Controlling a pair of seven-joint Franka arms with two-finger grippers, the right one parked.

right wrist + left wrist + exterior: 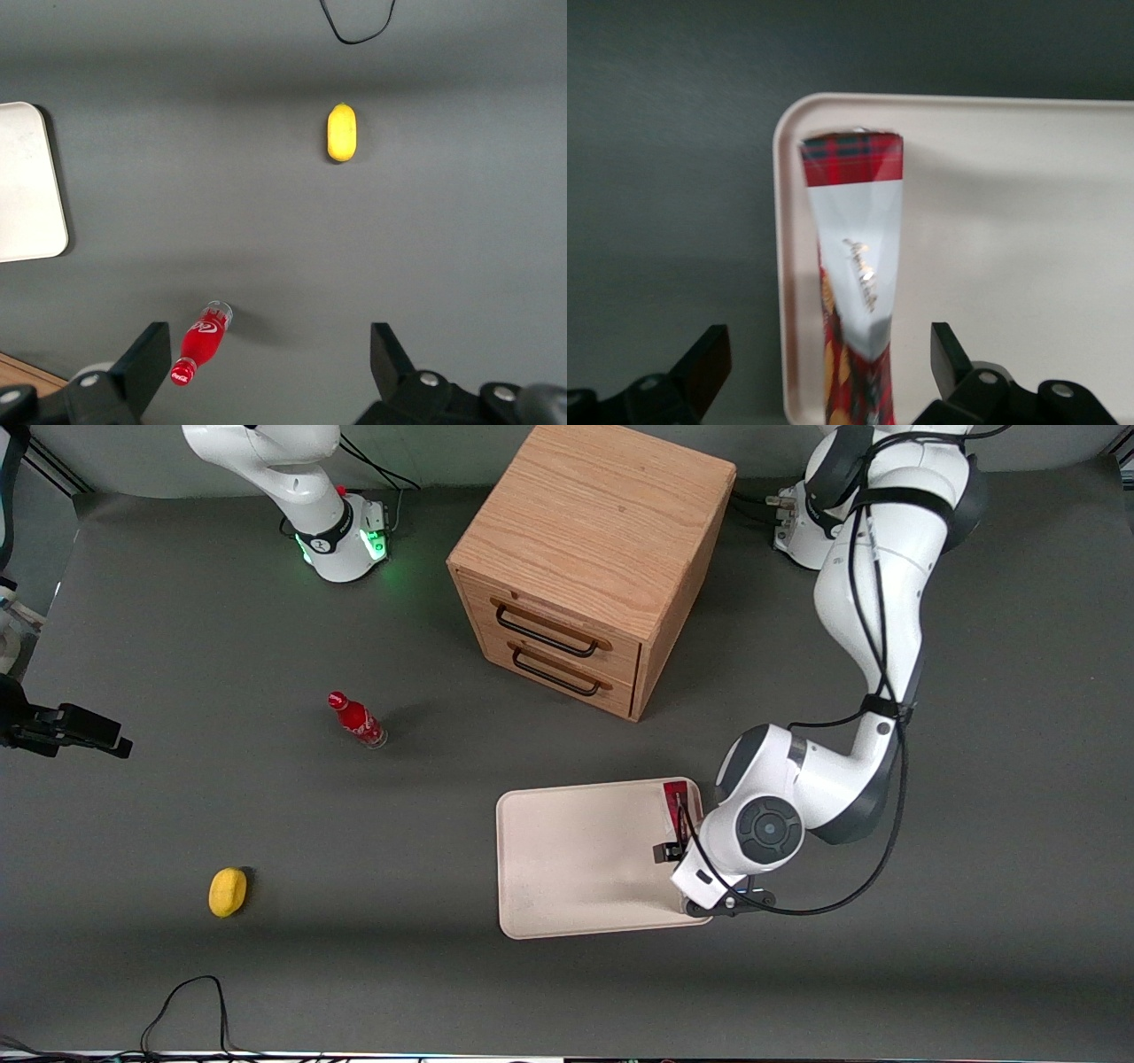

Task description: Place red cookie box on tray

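Observation:
The red cookie box point(677, 804) point(855, 257) is in the cream-white tray point(576, 850) point(1010, 221), close along the tray's rim at the working arm's end. Its tartan red end and a pale grey-white face show in the left wrist view. My left gripper point(684, 852) point(828, 354) hangs well above the box's middle. It is open, with one black fingertip point(709, 350) over the dark table and the other fingertip point(946, 350) over the tray, both clear of the box. The arm's wrist hides part of the box in the front view.
A wooden two-drawer cabinet point(585, 558) stands farther from the front camera than the tray. A small red bottle point(357, 720) point(202, 343) and a yellow lemon-like object point(228, 891) point(342, 133) lie toward the parked arm's end. A black cable point(186, 1001) loops near the table's front edge.

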